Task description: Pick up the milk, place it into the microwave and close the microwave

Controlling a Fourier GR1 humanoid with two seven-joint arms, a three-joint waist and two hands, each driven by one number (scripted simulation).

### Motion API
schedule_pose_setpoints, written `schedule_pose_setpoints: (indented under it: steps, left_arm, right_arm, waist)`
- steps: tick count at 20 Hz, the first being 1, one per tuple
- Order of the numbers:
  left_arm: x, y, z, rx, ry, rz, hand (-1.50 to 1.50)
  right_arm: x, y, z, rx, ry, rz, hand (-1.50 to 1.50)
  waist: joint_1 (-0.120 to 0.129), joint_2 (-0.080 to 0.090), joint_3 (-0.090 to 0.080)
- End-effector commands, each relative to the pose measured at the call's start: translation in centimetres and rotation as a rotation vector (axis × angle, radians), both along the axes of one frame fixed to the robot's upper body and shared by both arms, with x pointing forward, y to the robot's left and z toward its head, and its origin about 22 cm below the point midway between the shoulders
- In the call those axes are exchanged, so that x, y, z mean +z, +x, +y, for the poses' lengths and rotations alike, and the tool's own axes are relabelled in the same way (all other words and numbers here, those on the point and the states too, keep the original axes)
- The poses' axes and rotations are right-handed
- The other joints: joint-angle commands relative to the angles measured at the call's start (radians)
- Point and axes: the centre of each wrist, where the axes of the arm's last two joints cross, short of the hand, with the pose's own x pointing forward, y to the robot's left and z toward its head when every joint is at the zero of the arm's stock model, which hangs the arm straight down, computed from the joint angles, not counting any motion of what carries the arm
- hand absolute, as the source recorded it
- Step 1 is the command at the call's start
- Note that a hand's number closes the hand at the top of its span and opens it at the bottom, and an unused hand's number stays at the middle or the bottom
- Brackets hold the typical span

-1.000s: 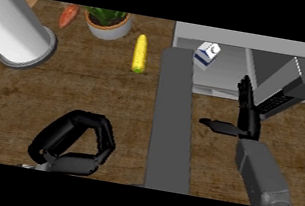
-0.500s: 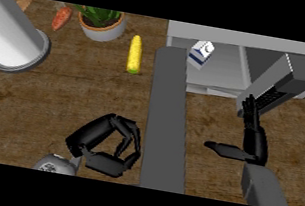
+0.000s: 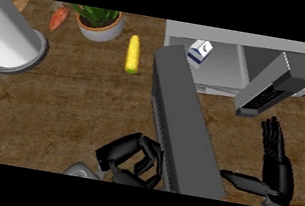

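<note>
The milk carton (image 3: pixel 200 52), white with blue print, stands inside the open microwave (image 3: pixel 233 40) at the upper right. The microwave's grey door (image 3: pixel 181 125) swings out toward me as a long slab down the middle of the view. My left hand (image 3: pixel 131 158) sits low, right beside the door's left face, fingers curled and holding nothing. My right hand (image 3: pixel 277 166) is to the right of the door, below the microwave's dark control panel (image 3: pixel 272 89), fingers straight and pointing up, thumb out to the left.
A large white cylinder (image 3: pixel 2 32) stands at the left. A potted plant (image 3: pixel 99 24), a carrot (image 3: pixel 59 17) and a corn cob (image 3: pixel 132 53) lie along the back of the wooden counter (image 3: pixel 59 99).
My left hand has moved right, up against the door's left side. My right hand has drawn back from the microwave toward the lower right. The milk stays inside.
</note>
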Motion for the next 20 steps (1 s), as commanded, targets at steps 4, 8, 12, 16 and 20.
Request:
schedule_pose_setpoints:
  steps: [4, 8, 12, 16, 20]
  left_arm:
    - [-0.9, -2.1, -6.2, -0.07, 0.079, -0.057, 1.5]
    - [-0.6, -2.4, -8.2, 0.009, 0.067, -0.055, 1.5]
    - [-0.3, -1.9, -8.7, 0.126, 0.019, -0.052, 1.5]
    - [0.1, -2.0, -9.3, 0.189, -0.059, -0.06, 1.5]
    - [1.6, -0.2, -9.7, 0.254, -0.106, -0.118, 1.5]
  right_arm:
    - [5.0, -3.0, -1.9, 0.013, -0.001, -0.043, -1.5]
    - [6.4, -4.1, -2.8, 0.049, 0.049, -0.052, -1.5]
    - [8.5, -4.3, -2.4, 0.132, 0.067, -0.079, -1.5]
    - [9.5, -3.8, -2.3, 0.186, 0.061, -0.098, -1.5]
    - [11.5, -3.6, -3.1, 0.279, 0.048, -0.125, -1.5]
  waist:
    - [-0.014, 0.008, 0.0]
    - [-0.017, 0.013, 0.001]
    - [-0.048, 0.018, -0.001]
    - [-0.073, 0.026, -0.002]
    - [-0.106, 0.031, -0.003]
